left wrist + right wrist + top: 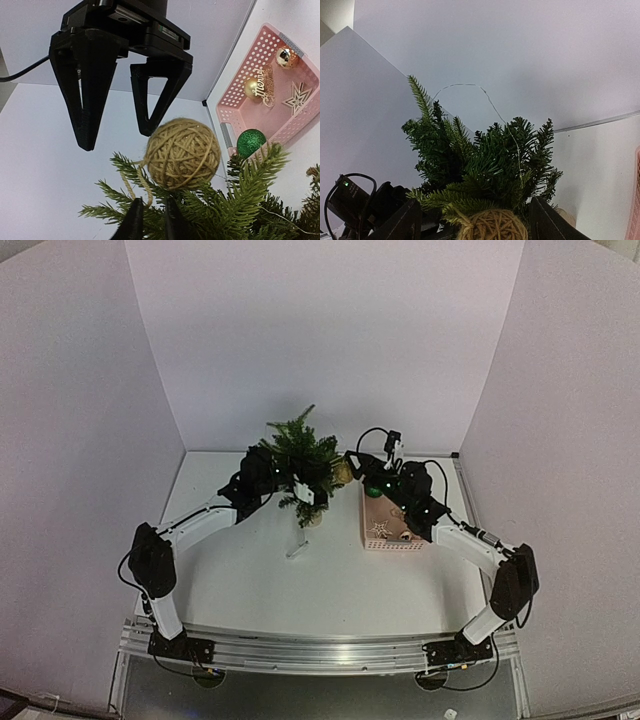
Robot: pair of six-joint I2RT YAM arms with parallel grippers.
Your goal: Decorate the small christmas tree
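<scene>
**Twine ball on the tree, both claws close in**

The small christmas tree (300,450) stands upright at the rear middle of the bench (250,570), with the pink basket (240,80) just to its right. A twine ball (182,152) rests among its upper branches. The right claw (118,141) is released, with its fingers spread wide over the ball and not gripping it. The left claw (151,201) sits low in the needles, fingers barely apart beside the ball's hanging loop. Whether it pinches the loop cannot be told.
</scene>
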